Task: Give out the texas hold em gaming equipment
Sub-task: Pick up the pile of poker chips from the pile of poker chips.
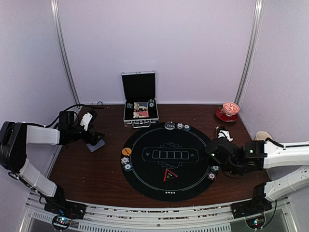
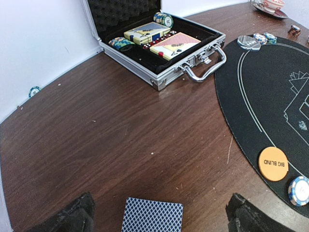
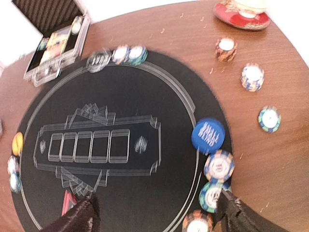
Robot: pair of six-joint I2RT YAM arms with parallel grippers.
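At the bottom edge of the left wrist view, the left tool (image 2: 159, 217) stands with its fingers wide apart, clamped on nothing. A grey-blue-backed deck of playing cards (image 2: 152, 216) lies flat on the brown wooden table (image 2: 120, 145) between them. To the right, a round orange disc marked BIG BLIND (image 2: 273, 164) sits at the rim of the large round black mat (image 2: 270, 111), with a blue-and-white striped chip (image 2: 299, 190) just beside it. In the upper middle, the open silver hard case (image 2: 130, 64) holds two card boxes and some chips.

At the bottom of the right wrist view, the right tool (image 3: 157, 215) also has its fingers apart with nothing between them, over the mat's lower right edge. Just above the finger on the frame's right, three striped poker chips (image 3: 218, 166) line the mat's rim, below a round blue disc (image 3: 208, 136). Three more chip stacks (image 3: 252, 76) stand on bare wood in the upper right, near a red dish (image 3: 241, 14).
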